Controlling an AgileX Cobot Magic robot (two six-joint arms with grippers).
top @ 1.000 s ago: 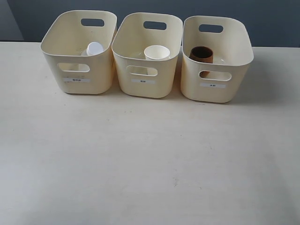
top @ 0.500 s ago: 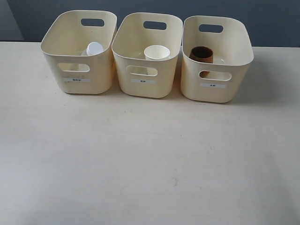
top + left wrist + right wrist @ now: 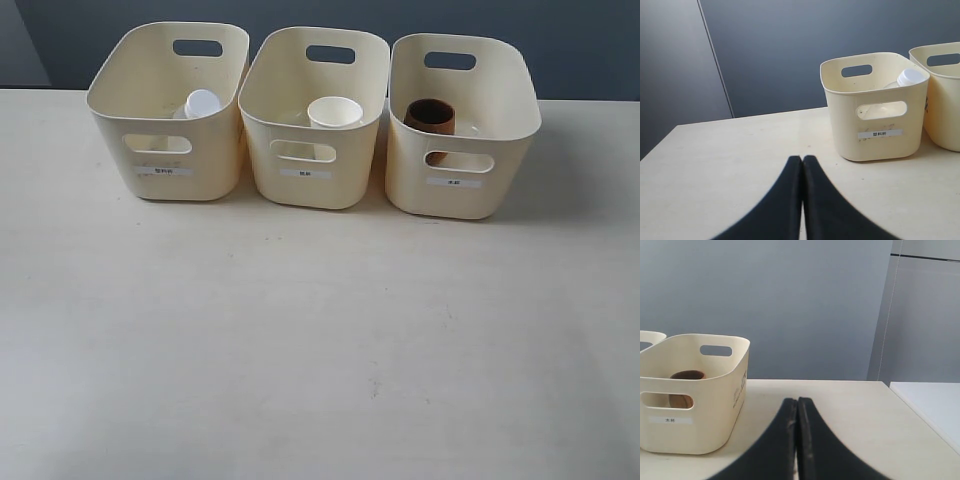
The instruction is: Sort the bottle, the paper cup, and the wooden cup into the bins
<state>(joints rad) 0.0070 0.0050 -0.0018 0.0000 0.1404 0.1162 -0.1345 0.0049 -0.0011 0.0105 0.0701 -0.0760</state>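
Left gripper [image 3: 802,161] clenched, empty, right gripper [image 3: 797,402] likewise (high over table [image 3: 320,330])

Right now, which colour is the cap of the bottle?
White; the bottle cap shows best in the left wrist view.

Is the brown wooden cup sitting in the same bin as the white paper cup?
No, the wooden cup stands alone in the right-hand bin, while the paper cup is in the middle bin.

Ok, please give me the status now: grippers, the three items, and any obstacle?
Left gripper shut, empty; right gripper shut, empty. Bottle in left bin, paper cup in middle bin, wooden cup in right bin. No obstacle seen.
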